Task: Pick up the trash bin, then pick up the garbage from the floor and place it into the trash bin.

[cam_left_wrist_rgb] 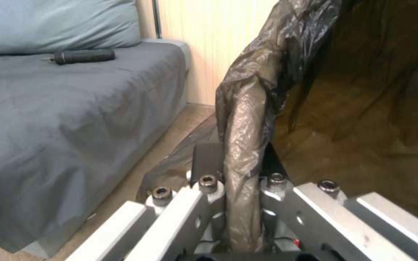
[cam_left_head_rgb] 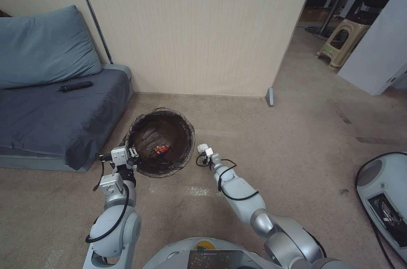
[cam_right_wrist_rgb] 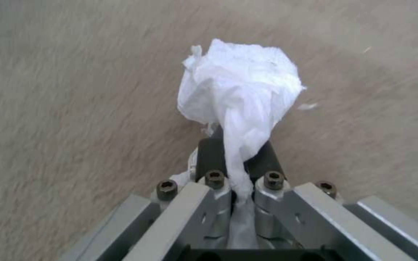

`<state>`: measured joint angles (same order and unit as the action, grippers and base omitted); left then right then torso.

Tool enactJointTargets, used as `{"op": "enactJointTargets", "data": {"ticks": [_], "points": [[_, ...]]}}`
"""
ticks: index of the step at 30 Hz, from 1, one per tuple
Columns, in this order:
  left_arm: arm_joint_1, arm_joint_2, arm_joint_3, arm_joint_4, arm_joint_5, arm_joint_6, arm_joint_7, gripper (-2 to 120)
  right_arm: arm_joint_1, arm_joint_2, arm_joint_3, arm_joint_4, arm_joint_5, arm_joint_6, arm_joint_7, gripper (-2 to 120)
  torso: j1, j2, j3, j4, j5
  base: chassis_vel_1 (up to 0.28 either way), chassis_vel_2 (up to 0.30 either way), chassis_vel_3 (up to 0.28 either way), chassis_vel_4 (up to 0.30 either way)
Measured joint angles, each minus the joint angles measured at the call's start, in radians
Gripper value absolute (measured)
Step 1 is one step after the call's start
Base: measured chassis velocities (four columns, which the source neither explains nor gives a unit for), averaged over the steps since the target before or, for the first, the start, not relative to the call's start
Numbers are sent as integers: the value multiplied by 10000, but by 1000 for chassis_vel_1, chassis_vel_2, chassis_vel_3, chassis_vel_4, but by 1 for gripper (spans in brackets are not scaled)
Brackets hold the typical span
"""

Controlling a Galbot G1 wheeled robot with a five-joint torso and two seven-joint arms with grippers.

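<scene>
The trash bin (cam_left_head_rgb: 161,142), round and lined with a dark bag, is held by my left gripper (cam_left_head_rgb: 132,153), which is shut on its near-left rim (cam_left_wrist_rgb: 242,119). A red-white packet (cam_left_head_rgb: 160,149) lies inside it. My right gripper (cam_left_head_rgb: 203,150) is just right of the bin, shut on a crumpled white tissue (cam_right_wrist_rgb: 240,87), a piece of the garbage, above the beige carpet floor (cam_right_wrist_rgb: 73,108). In the head view the tissue (cam_left_head_rgb: 203,148) shows as a small white lump at the fingertips.
A grey-blue sofa (cam_left_head_rgb: 55,112) with a cushion and a black tool (cam_left_head_rgb: 75,86) stands left of the bin. A panelled wall (cam_left_head_rgb: 190,27) runs behind. A plastic stool (cam_left_head_rgb: 343,42) and a white partition are far right; a white machine base (cam_left_head_rgb: 383,197) sits at the right edge.
</scene>
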<state>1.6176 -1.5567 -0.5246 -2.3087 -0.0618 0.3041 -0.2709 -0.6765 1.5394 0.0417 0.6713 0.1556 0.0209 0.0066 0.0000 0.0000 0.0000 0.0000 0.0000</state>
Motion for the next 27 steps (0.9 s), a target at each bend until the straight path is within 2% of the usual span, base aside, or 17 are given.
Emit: {"op": "enactJointTargets", "data": {"ticks": [4, 11, 15, 17, 18, 25, 27], "points": [[-5, 8, 20, 8, -11, 2, 0, 0, -273, -279, 23, 678, 167, -38, 114, 0, 0, 0, 0, -1, -1, 0, 0, 0, 0], [-18, 64, 1, 56, -50, 16, -10, 0, -1451, -1037, 61, 3178, 703, -232, 537, 0, 0, 0, 0, 0, 2, 0, 0, 0, 0], [-32, 76, -9, 105, -74, 18, -16, 0, -1815, -1213, 199, 4017, 719, -242, 700, 0, 0, 0, 0, -1, 3, 0, 0, 0, 0], [-47, 79, -10, 178, -86, 18, -23, 0, -2238, -1419, 423, 5178, 718, -209, 876, 0, 0, 0, -1, -1, 2, 0, 0, 0, 0], [-47, 79, -10, 178, -86, 18, -23, 0, -2238, -1419, 423, 5178, 718, -209, 876, 0, 0, 0, -1, -1, 2, 0, 0, 0, 0], [-84, 79, 12, 279, -88, 15, -30, 0, -2983, -1775, 978, 7620, 374, 285, 1098, 0, 0, 0, -1, 0, 2, 0, 0, 0, 0], [-86, 78, 12, 296, -88, 16, -33, 0, -3036, -1797, 1051, 7854, 301, 393, 1103, 0, 0, 0, -1, 0, 2, 0, 0, 0, 0]]}}
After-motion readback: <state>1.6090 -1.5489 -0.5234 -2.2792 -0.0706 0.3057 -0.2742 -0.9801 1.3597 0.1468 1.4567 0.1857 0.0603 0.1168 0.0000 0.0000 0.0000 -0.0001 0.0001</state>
